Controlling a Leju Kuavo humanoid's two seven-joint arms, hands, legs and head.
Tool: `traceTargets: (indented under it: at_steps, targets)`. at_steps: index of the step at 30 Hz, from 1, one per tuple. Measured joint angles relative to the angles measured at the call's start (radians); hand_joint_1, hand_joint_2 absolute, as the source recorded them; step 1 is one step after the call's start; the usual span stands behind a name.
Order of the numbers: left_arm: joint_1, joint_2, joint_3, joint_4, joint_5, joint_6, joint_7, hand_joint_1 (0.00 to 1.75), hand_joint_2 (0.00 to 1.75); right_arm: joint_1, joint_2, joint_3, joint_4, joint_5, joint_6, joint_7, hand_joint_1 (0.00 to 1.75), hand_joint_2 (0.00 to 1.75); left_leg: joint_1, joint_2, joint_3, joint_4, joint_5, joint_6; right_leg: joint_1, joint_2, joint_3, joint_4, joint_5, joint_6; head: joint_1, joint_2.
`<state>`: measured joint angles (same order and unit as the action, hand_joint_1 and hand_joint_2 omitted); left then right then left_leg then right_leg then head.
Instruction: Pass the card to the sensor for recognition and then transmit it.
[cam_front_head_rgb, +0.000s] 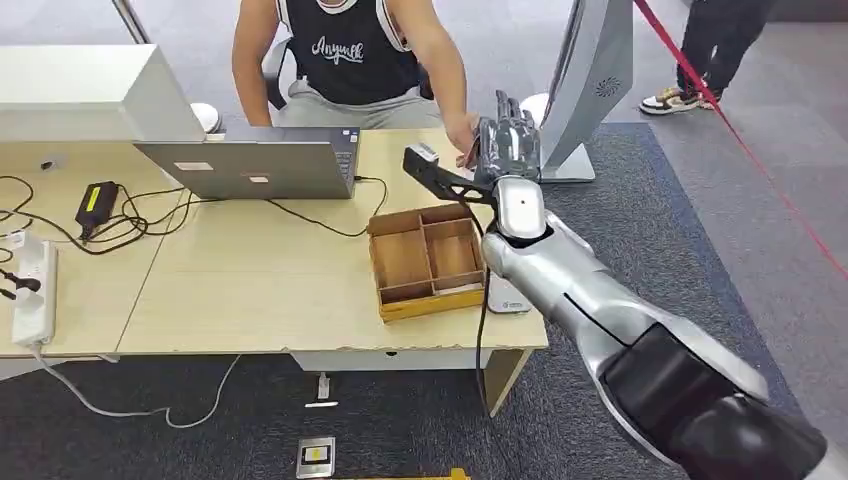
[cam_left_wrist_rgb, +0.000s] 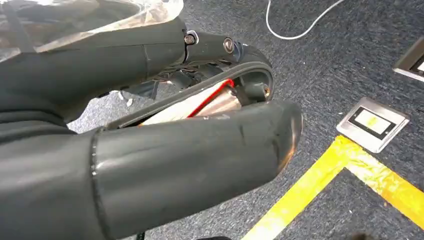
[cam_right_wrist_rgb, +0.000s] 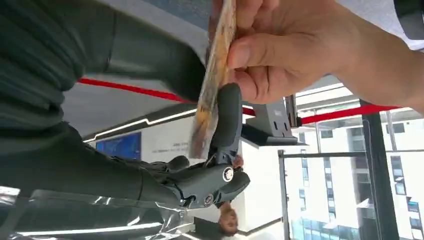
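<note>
Right hand (cam_front_head_rgb: 508, 140) is raised at the far right of the desk (cam_front_head_rgb: 250, 290), fingers up, pinching a card (cam_right_wrist_rgb: 212, 85) between thumb and a dark finger (cam_right_wrist_rgb: 227, 117). In the right wrist view the card stands edge-on, and a person's hand (cam_right_wrist_rgb: 295, 55) has its thumb and fingers on the far end of the same card, so both hold it at once. Likely reason: this is the handover, arm stretched toward the seated person (cam_front_head_rgb: 345, 50) so the card can be taken without leaning.

Wooden divided tray (cam_front_head_rgb: 428, 258) sits on the desk's right part, near the arm, probably the card's source. Laptop (cam_front_head_rgb: 255, 165) sits far left of it, back toward the robot, facing the person. A grey flat device (cam_front_head_rgb: 508, 296) lies just right of the tray, maybe the sensor; cannot tell.

Left hand (cam_left_wrist_rgb: 150, 150) hangs over carpet and yellow floor tape (cam_left_wrist_rgb: 320, 185), out of the way; fingers look curled in, something pale with a red edge inside, cannot tell if held.
</note>
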<state>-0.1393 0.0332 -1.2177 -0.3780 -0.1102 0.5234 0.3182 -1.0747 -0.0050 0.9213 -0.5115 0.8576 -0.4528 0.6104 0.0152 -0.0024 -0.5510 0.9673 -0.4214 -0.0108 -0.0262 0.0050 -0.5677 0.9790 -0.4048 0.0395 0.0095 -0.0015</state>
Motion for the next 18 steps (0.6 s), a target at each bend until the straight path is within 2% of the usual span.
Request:
traceTargets:
  at_steps: [1, 18]
  targets:
    - [0.000, 0.000, 0.000, 0.000, -0.001, 0.000, 0.003, 0.00, 0.00, 0.000, 0.000, 0.002, 0.002, 0.004, -0.001, 0.003, 0.00, 0.00, 0.000, 0.000, 0.000, 0.000, 0.000, 0.000, 0.000, 0.000, 0.000, 0.000, 0.000, 0.000, 0.000, 0.000]
    - [0.001, 0.000, 0.000, 0.000, -0.013, 0.000, 0.013, 0.00, 0.00, -0.001, -0.005, 0.025, 0.010, 0.016, -0.008, 0.032, 0.00, 0.00, 0.000, 0.000, 0.000, 0.000, 0.000, 0.000, 0.000, 0.000, 0.000, 0.000, 0.000, 0.000, 0.000, 0.000]
